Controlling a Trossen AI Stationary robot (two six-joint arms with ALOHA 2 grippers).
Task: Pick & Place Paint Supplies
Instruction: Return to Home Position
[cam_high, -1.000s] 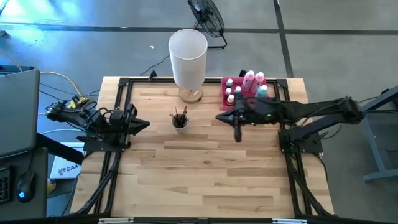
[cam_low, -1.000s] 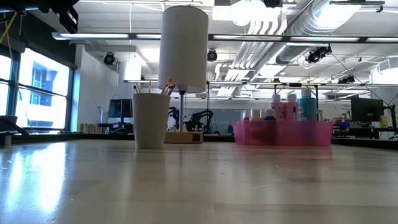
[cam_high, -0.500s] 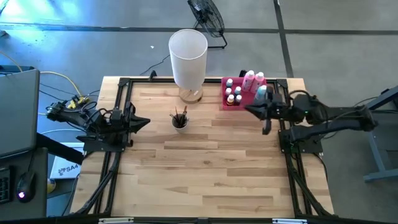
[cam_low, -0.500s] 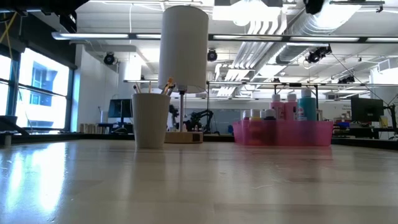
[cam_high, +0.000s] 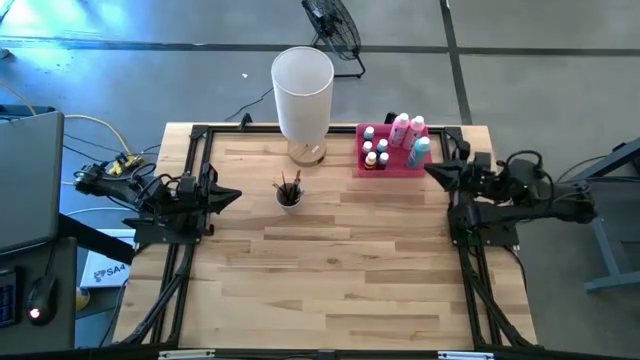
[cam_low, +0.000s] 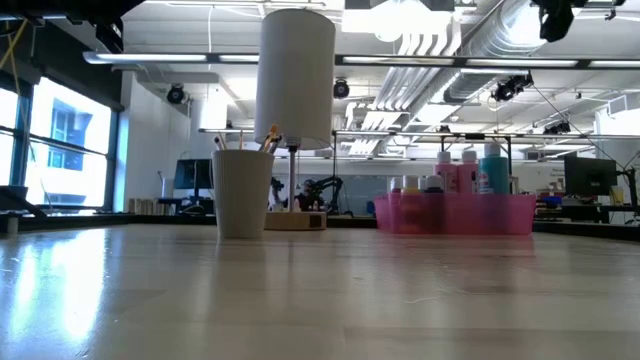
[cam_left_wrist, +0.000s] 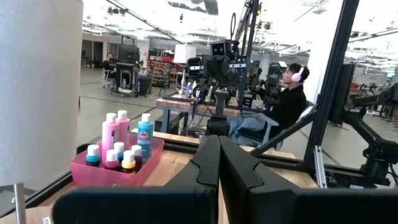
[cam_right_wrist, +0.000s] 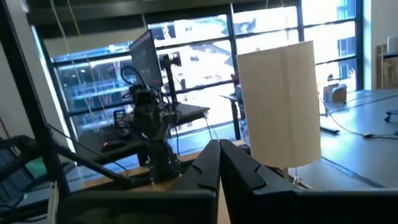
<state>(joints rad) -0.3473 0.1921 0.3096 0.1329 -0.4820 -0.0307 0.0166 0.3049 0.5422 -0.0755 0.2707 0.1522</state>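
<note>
The paint bottles stand upright in a pink tray (cam_high: 388, 168) at the table's far right: tall pink ones (cam_high: 401, 125), a teal one (cam_high: 419, 150) and tiny capped ones (cam_high: 371, 158); the left wrist view shows them too (cam_left_wrist: 118, 146). Thin dark-handled brushes (cam_high: 289, 185) stick up out of a small white cup (cam_low: 242, 192) mid-table. My left gripper (cam_high: 233, 197) is shut at the table's left edge, pointing right. My right gripper (cam_high: 431, 170) is shut at the right edge, just near of the tray and pointing left. Neither touches anything.
A tall white cylinder (cam_high: 302, 90) on a wooden base stands at the far middle, behind the cup. A black frame (cam_high: 190, 240) runs along the table's left, right and far edges. Bare wood covers the near half of the table. A seated person (cam_left_wrist: 287, 102) shows beyond the table.
My right gripper has drawn back from the middle of the table, near the cup, toward the right edge, passing the near side of the pink tray as the arm folded in. The cup, brushes, tray and bottles have stayed put.
</note>
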